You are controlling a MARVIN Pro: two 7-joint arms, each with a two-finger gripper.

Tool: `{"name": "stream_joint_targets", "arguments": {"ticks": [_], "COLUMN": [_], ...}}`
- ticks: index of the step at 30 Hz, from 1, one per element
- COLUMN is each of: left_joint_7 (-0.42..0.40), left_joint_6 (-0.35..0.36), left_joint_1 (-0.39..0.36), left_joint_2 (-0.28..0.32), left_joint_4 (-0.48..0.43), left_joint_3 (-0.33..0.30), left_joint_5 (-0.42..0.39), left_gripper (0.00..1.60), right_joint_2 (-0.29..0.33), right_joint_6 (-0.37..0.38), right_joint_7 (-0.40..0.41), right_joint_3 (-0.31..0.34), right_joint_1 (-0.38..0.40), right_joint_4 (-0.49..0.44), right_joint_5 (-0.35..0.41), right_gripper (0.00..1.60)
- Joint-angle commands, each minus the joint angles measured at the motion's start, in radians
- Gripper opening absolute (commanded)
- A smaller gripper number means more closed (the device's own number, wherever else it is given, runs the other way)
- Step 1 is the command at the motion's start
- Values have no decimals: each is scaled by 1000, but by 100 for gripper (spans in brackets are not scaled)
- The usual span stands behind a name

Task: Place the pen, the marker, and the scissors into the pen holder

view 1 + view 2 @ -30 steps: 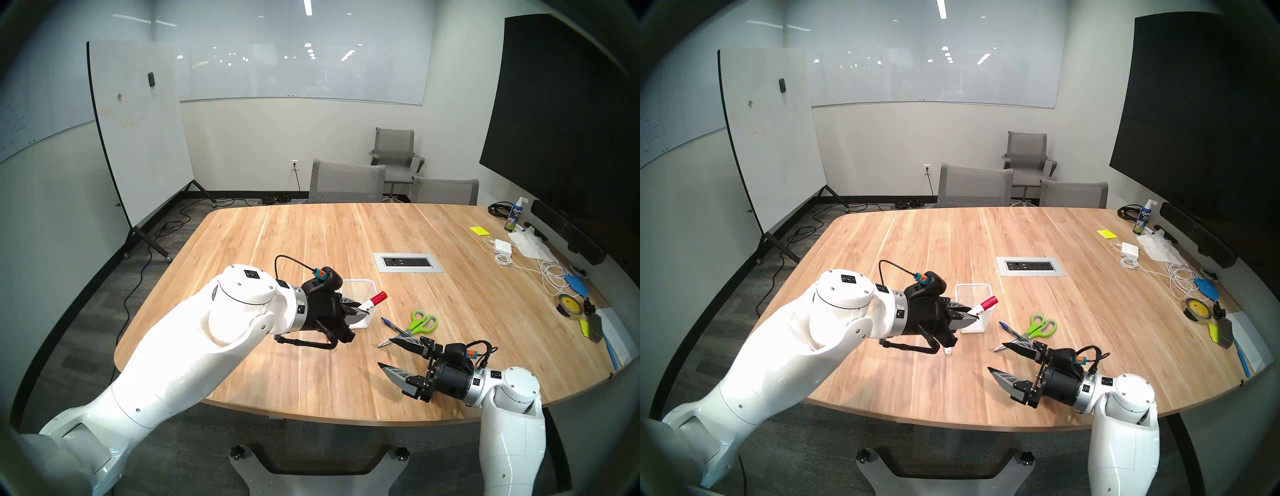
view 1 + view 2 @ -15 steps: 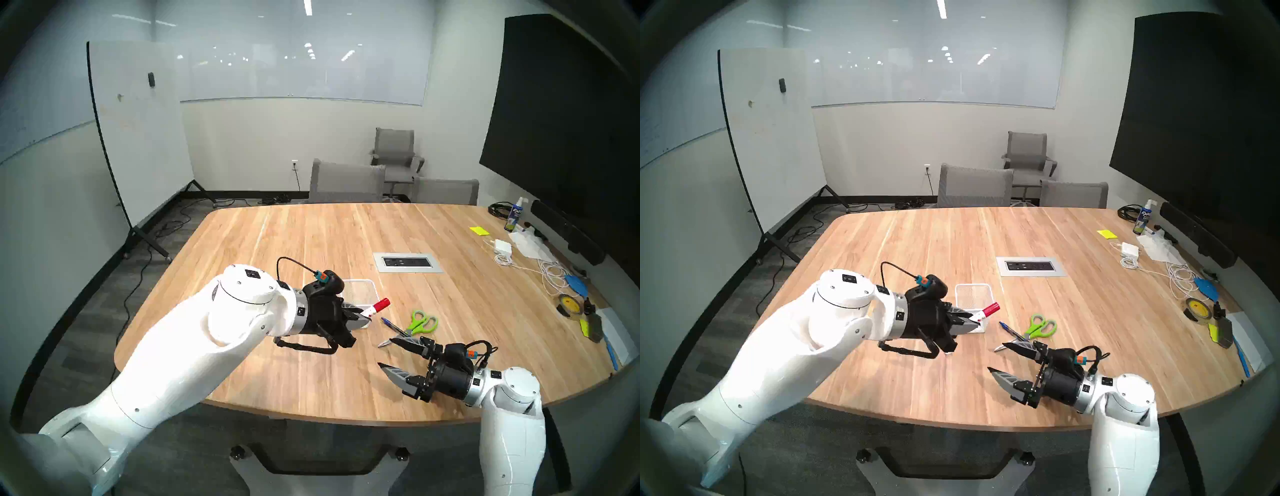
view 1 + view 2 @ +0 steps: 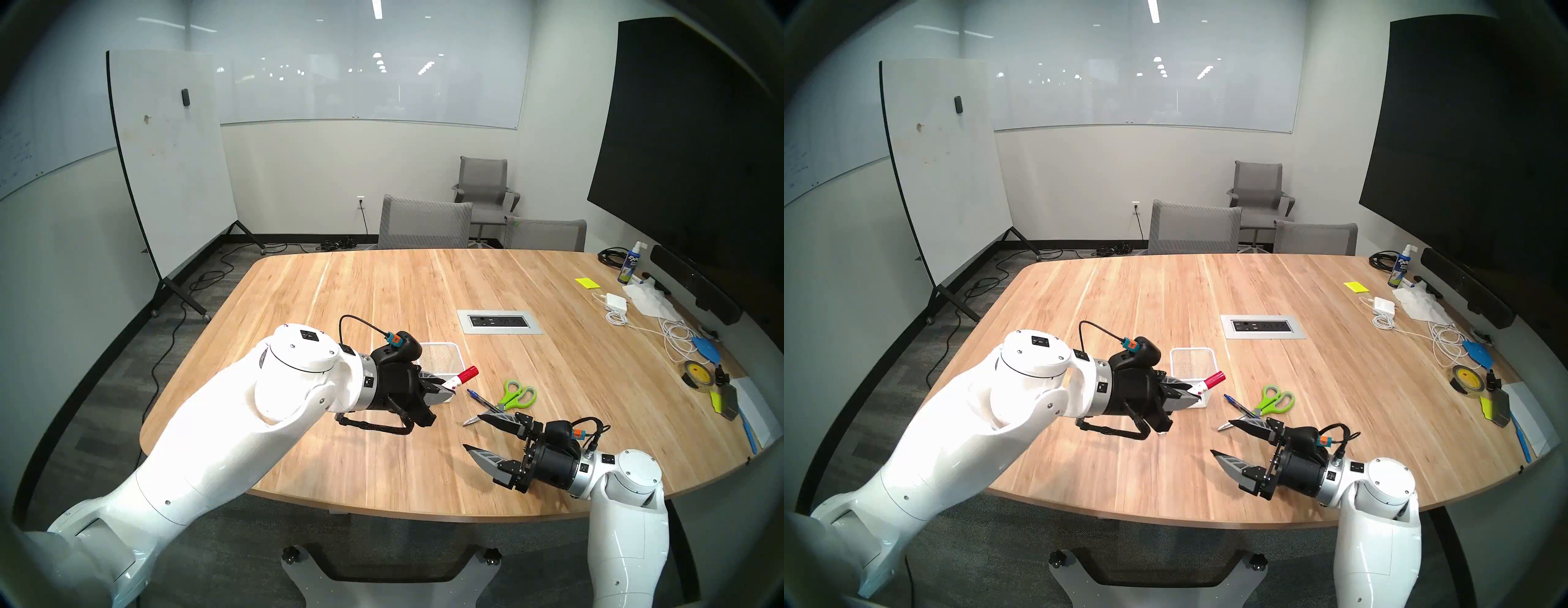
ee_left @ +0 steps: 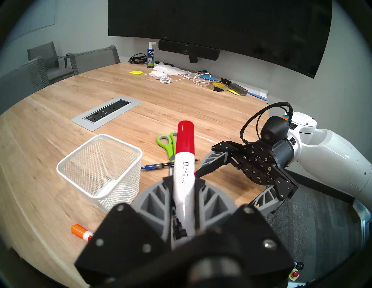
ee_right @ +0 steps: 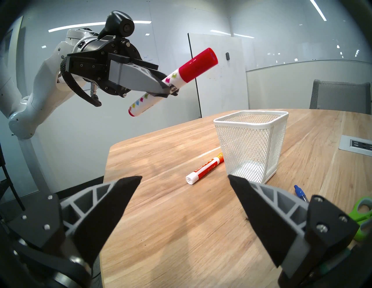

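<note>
Two arms over the table (image 3: 382,297). Left gripper (image 5: 169,91), upper left of the right wrist view, jaws clamped on the red marker (image 5: 181,78), held in the air tilted cap-up. Right gripper (image 3: 471,433) wide, empty. Holder (image 5: 251,144) upright at centre, scissors (image 3: 515,395) and pen (image 3: 479,399) flat on the table right of it. Orange marker (image 5: 205,168) lies just left of the holder.

My left gripper (image 3: 450,388) reaches toward three o'clock, fingers (image 4: 159,198) pinched tight. My right gripper (image 3: 473,433) points toward ten o'clock, fingers (image 5: 118,196) spread wide.
</note>
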Motion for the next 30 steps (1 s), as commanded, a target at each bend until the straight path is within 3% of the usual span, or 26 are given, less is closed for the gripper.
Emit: {"name": "stream_joint_targets", "arguments": {"ticks": [1,12,20,24,30], "left_joint_7": [3,2,2,1,2], "left_joint_6": [-6,-6,-6,-6,-6], "left_joint_1": [-8,-8,-8,-8,-8], "left_joint_2": [-5,-5,-5,-5,-5], "left_joint_4": [-18,-17,-17,-17,-17], "left_joint_3": [-7,-7,-7,-7,-7], "left_joint_5": [1,2,2,2,2], "left_gripper": [0,0,0,0,0], "right_joint_2": [9,21,31,50,79], "right_joint_6": [2,75,73,133,142], "right_joint_7": [-1,-1,-1,-1,-1], "right_joint_3": [-14,-25,-22,-25,-38], "right_joint_1": [-2,10,22,34,39], "right_joint_4": [-39,-71,-103,-111,-106], "right_joint_5": [5,38,49,85,108], "right_gripper": [160,160,160,160,160]}}
